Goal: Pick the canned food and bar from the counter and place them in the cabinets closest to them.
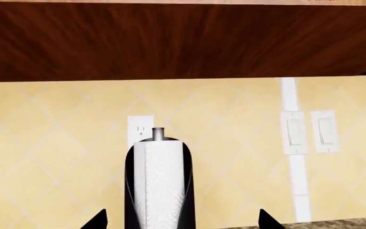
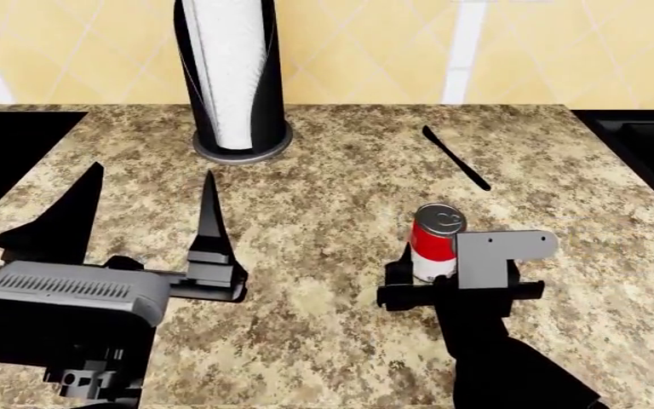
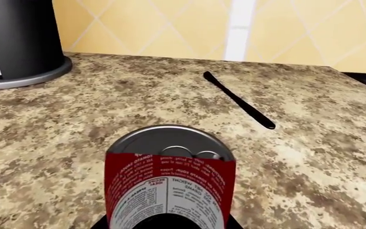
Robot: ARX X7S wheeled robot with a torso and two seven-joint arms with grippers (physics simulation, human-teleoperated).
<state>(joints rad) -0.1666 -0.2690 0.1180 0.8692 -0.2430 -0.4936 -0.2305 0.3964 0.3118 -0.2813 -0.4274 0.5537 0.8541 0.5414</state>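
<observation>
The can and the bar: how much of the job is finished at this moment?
Nothing is stored yet. The can stands upright on the counter, and the right hand sits around its base; whether it grips, I cannot tell. The left hand is open and empty above the counter. The bar, a thin dark stick, lies on the counter behind the can. Both placements into cabinets remain.

This is a home kitchen, rendered in simulation. A speckled granite-look counter (image 2: 304, 196) runs under a yellow diamond-tiled backsplash (image 1: 62, 133), with a dark wooden wall cabinet (image 1: 183, 43) overhead. A paper-towel roll in a black holder (image 2: 232, 77) stands at the back, and the wall carries an electrical outlet (image 1: 140, 129) and 2 light switches (image 1: 310, 132).
</observation>
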